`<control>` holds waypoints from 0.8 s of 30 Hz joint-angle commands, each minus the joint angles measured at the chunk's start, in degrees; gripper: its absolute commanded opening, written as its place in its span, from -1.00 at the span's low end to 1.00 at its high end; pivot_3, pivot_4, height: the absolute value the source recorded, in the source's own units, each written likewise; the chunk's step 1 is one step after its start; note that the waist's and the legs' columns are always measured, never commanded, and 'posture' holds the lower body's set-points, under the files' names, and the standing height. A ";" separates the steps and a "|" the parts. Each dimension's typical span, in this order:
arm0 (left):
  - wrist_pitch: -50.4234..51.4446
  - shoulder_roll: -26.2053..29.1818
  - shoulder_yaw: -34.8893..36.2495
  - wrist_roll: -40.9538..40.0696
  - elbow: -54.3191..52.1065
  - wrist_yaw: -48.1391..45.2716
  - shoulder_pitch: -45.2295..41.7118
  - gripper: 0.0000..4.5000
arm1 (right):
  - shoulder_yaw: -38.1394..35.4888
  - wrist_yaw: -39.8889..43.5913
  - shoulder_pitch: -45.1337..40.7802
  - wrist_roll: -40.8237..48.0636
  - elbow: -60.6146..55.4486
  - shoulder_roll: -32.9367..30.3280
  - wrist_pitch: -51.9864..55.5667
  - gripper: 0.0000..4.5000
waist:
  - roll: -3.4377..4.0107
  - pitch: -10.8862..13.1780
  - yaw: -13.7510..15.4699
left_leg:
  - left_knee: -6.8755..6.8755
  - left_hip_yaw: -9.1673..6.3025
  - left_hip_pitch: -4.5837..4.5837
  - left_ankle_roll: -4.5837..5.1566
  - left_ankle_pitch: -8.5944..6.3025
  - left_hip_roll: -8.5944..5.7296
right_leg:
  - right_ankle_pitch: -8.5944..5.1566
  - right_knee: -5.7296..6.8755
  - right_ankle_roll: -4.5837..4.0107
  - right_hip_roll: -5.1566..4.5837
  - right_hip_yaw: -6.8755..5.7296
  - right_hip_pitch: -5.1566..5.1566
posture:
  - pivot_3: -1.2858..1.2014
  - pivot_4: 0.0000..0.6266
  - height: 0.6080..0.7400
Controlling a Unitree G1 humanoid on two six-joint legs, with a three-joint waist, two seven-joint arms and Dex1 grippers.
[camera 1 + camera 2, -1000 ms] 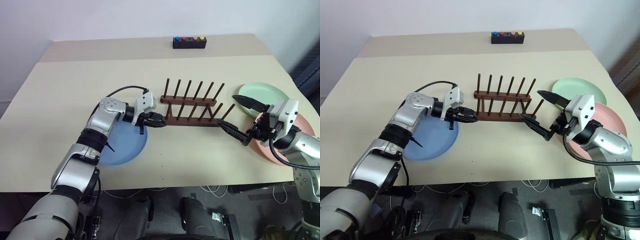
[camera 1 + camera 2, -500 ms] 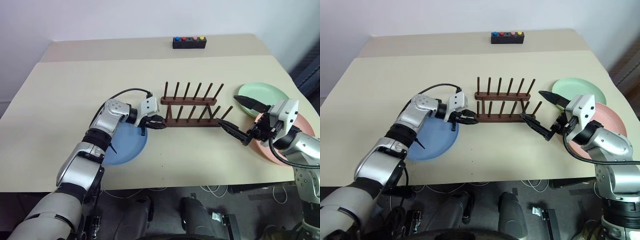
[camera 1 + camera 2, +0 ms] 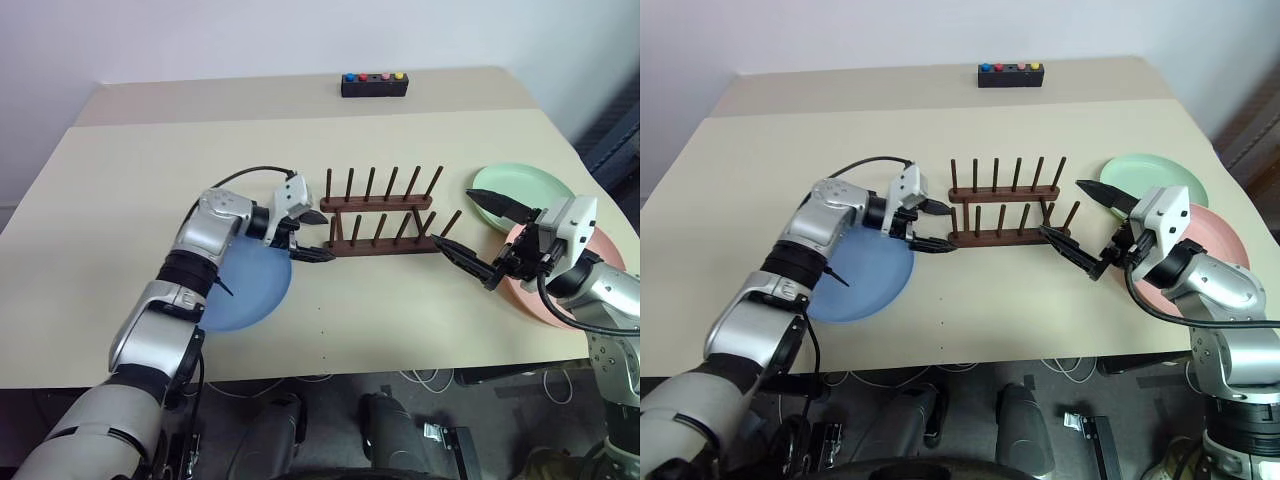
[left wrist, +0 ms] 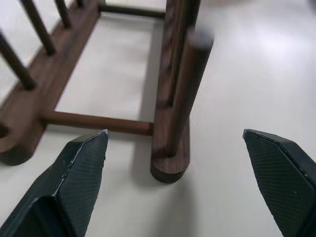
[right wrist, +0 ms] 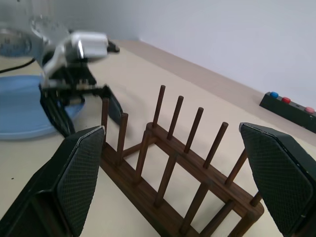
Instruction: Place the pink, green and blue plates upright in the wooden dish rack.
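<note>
Left gripper [image 3: 312,235], pinched on the near left end of the wooden dish rack [image 3: 380,215] a second ago, now spread wide with jaws either side of that end and touching nothing; rack shifted slightly across the table [image 3: 130,190] during that grip and now released, empty. Right gripper [image 3: 472,232] unchanged, jaws wide, poised off the rack's right end above the pink plate [image 3: 600,250]. Repositioning judged complete, loading not begun: blue plate [image 3: 240,295] flat under the left arm, green plate [image 3: 530,185] flat beyond the pink one.
</note>
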 commanded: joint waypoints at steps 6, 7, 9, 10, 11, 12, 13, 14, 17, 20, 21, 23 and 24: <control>3.98 5.30 5.01 -3.26 -5.53 0.26 -2.34 0.99 | -1.36 2.04 0.25 0.50 1.48 -2.95 2.12 1.00 | 0.00 0.00 -0.51 | 0.00 -0.01 0.00 0.00 0.00 0.00 | 0.00 0.00 0.00 0.00 0.00 0.00 | 0.03 -0.52 1.00; 5.58 5.98 5.67 -4.26 -6.31 -0.31 -2.35 1.00 | -1.58 2.34 0.36 1.18 1.44 -3.04 2.81 0.89 | 0.00 0.00 -0.62 | 0.00 -0.01 0.00 0.00 0.00 0.00 | 0.00 0.00 0.00 0.00 0.00 0.00 | 0.03 -0.52 1.00; 8.71 7.42 7.38 -6.28 -8.12 -0.50 -2.32 0.75 | -1.78 3.73 1.24 3.75 0.68 -3.37 5.21 0.64 | 0.00 0.00 -0.70 | 0.00 -0.02 0.00 0.00 0.00 0.01 | 0.00 0.01 0.00 0.01 -0.01 0.00 | 0.03 -0.52 1.00; 12.56 8.69 8.21 -8.49 -10.97 -1.90 -1.64 0.60 | -1.42 4.58 2.39 3.95 -0.17 -3.64 5.55 0.43 | 0.00 0.00 -0.80 | -0.01 -0.03 0.00 0.00 0.00 0.02 | 0.00 0.01 0.00 0.02 -0.01 0.00 | 0.03 -0.52 1.00; 15.43 9.58 8.65 -10.11 -13.11 -2.83 -1.08 0.38 | -1.15 5.18 3.17 3.90 -0.73 -3.84 5.68 0.21 | 0.00 0.00 -0.81 | -0.01 -0.03 0.00 0.00 0.00 0.03 | 0.00 0.02 0.00 0.02 -0.01 -0.02 | 0.03 -0.52 1.00; 20.52 10.70 8.99 -13.19 -17.17 -4.46 -0.11 0.16 | -0.46 5.41 4.01 2.97 -0.86 -3.90 5.29 -0.04 | 0.00 0.00 -0.88 | -0.02 -0.03 0.00 0.00 0.00 0.03 | 0.00 0.02 0.00 0.03 -0.01 -0.02 | 0.03 -0.52 1.00; 24.75 11.66 8.90 -15.93 -21.48 -5.85 1.11 -0.08 | 0.52 5.39 4.54 1.39 -0.43 -3.94 4.51 -0.27 | 0.01 -0.01 -0.90 | -0.03 -0.03 0.00 0.00 0.00 0.04 | 0.00 0.02 0.00 0.03 0.00 -0.02 | 0.03 -0.52 1.00; 27.27 12.29 8.70 -17.91 -25.05 -6.65 2.30 -0.30 | 1.38 5.28 4.74 0.12 0.18 -3.93 3.93 -0.50 | 0.01 -0.01 -0.96 | -0.01 -0.03 0.00 0.00 0.00 0.04 | 0.00 0.02 0.01 0.03 0.00 -0.02 | 0.03 -0.52 1.00; 32.19 13.49 7.57 -20.93 -31.54 -6.62 4.66 -0.99 | 3.04 4.90 4.54 -2.57 1.53 -3.65 2.61 -1.00 | 0.03 -0.02 -0.81 | 0.02 -0.02 0.01 0.00 0.00 0.03 | 0.00 0.04 0.00 0.02 0.01 0.00 | 0.03 -0.52 1.00; 34.85 14.44 3.77 -20.53 -36.87 -5.23 7.61 -0.99 | 4.84 3.60 3.36 -5.48 3.03 -2.93 1.03 -1.00 | 0.03 -0.01 -0.74 | 0.03 -0.02 0.01 -0.01 0.00 0.03 | 0.00 0.05 0.00 0.03 0.01 0.00 | 0.03 -0.52 1.00; 34.95 14.75 2.50 -19.92 -38.08 -4.72 8.49 -0.99 | 5.32 3.14 2.98 -6.31 3.50 -2.81 0.62 -1.00 | 0.03 -0.01 -0.73 | 0.03 -0.01 0.01 -0.01 0.00 0.03 | 0.00 0.04 0.00 0.02 0.02 0.00 | 0.03 -0.52 1.00; 32.75 14.14 0.16 -17.71 -40.10 -2.06 10.54 -0.99 | 6.42 2.65 2.65 -8.19 4.73 -2.73 -0.42 -1.00 | 0.03 -0.01 -0.69 | 0.02 -0.01 0.02 -0.01 0.00 0.03 | 0.00 0.04 0.00 0.02 0.04 0.00 | 0.03 -0.52 1.00; 32.93 13.36 -0.65 -17.23 -40.64 -0.34 11.11 -0.99 | 6.96 2.47 2.69 -9.22 5.33 -2.70 -1.14 -1.00 | 0.03 -0.01 -0.67 | 0.00 -0.01 0.02 -0.02 0.01 0.03 | 0.00 0.04 -0.01 0.02 0.04 0.00 | 0.03 -0.52 1.00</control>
